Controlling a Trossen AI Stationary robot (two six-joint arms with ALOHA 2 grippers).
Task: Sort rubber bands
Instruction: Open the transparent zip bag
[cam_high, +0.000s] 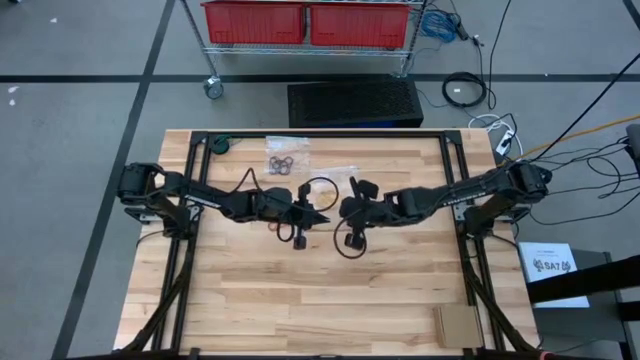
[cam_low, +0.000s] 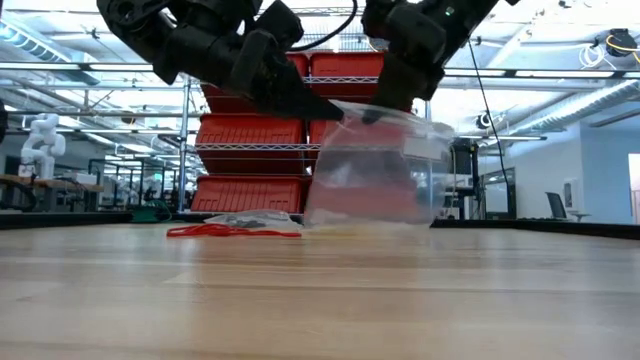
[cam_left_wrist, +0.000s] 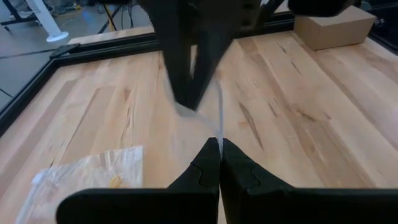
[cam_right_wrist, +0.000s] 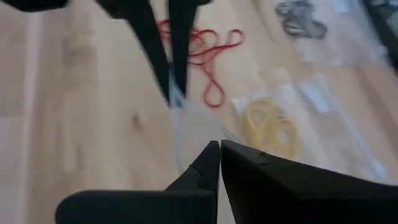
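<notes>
Jaws pinched tight on both arms: the left gripper (cam_low: 335, 112) and the right gripper (cam_low: 372, 113) each clamp a top edge of one clear plastic bag (cam_low: 375, 170), holding it up between them above the middle of the wooden table (cam_high: 300, 300), its lower edge at or just above the wood in the low view. In the high view the two arms meet near the table's centre, the left reaching in from nine o'clock and the right from three o'clock.

The sorting looks partly done, though how much cannot be settled here. A bag holding dark rubber bands (cam_high: 284, 161) lies toward twelve o'clock of the grippers, near the table's far edge. The right wrist view shows yellowish tan bands (cam_right_wrist: 270, 126) under clear plastic, apparently bagged, and the black bands (cam_right_wrist: 301, 17) lying on or in another clear bag. The red rubber bands (cam_right_wrist: 205, 46) lie loose on the bare wood, just beside the raised bag; the low view shows them as a flat red tangle (cam_low: 232, 231) at about eight o'clock of the bag.

The raised bag appears empty, though its contents are hard to read through the plastic. By this reading, two colours are put away and the red ones are left, with the held bag likely meant for them and its mouth not yet visibly parted.
</notes>
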